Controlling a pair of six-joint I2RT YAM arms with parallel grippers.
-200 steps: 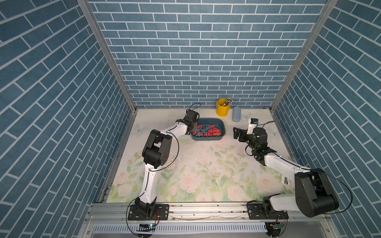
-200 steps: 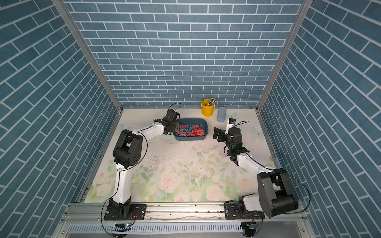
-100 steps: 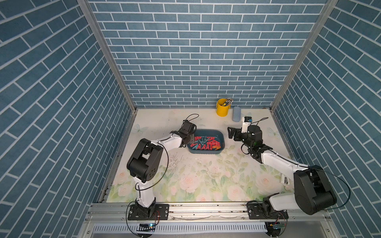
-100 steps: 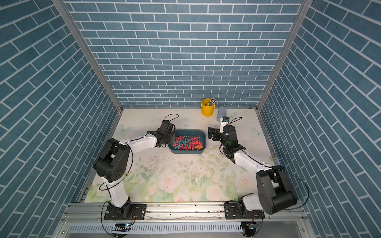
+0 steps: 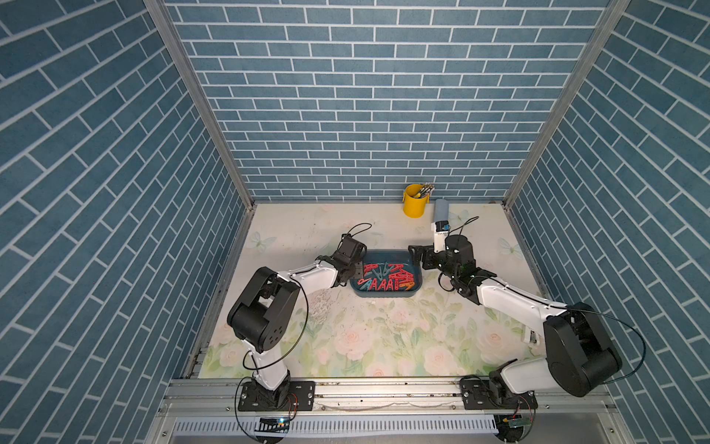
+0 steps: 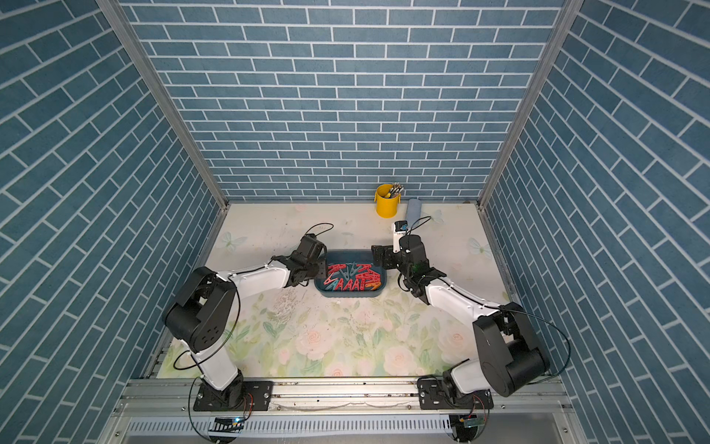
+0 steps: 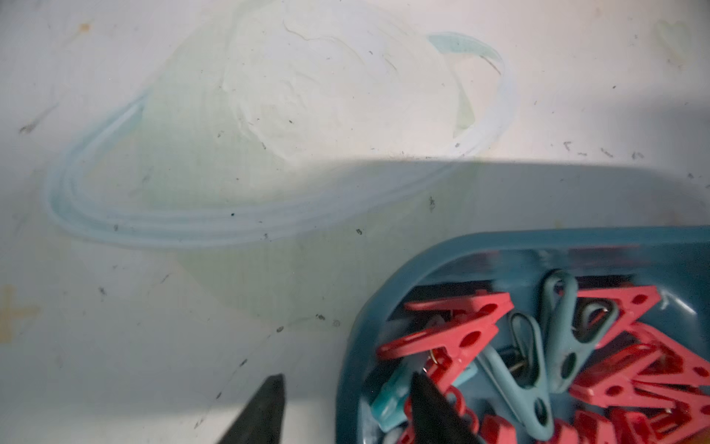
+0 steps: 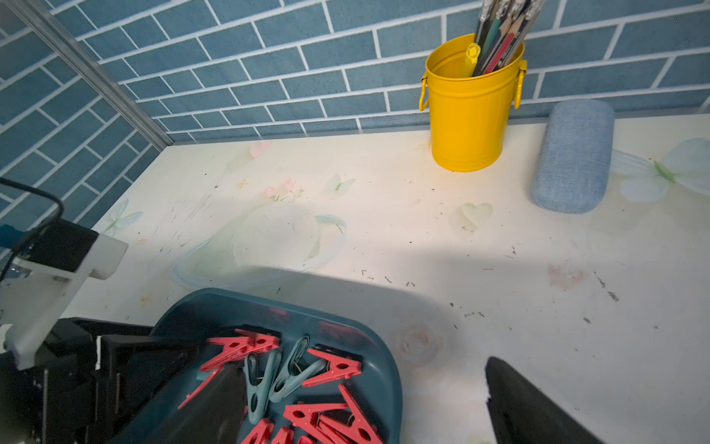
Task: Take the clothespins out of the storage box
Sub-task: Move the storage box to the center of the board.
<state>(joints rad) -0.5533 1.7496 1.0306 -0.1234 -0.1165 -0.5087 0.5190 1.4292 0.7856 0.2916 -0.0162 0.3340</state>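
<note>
Storage box now sits nearer than a second ago, left gripper freshly parted astride its left rim | right gripper wide, well above right rim | clothespins inside, heap running left-right between both | I judge left's inner finger already among them.

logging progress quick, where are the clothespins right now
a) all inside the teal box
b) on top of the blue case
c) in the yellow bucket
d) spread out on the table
a, the red and teal clothespins all lie inside the box, with none outside it.
</note>
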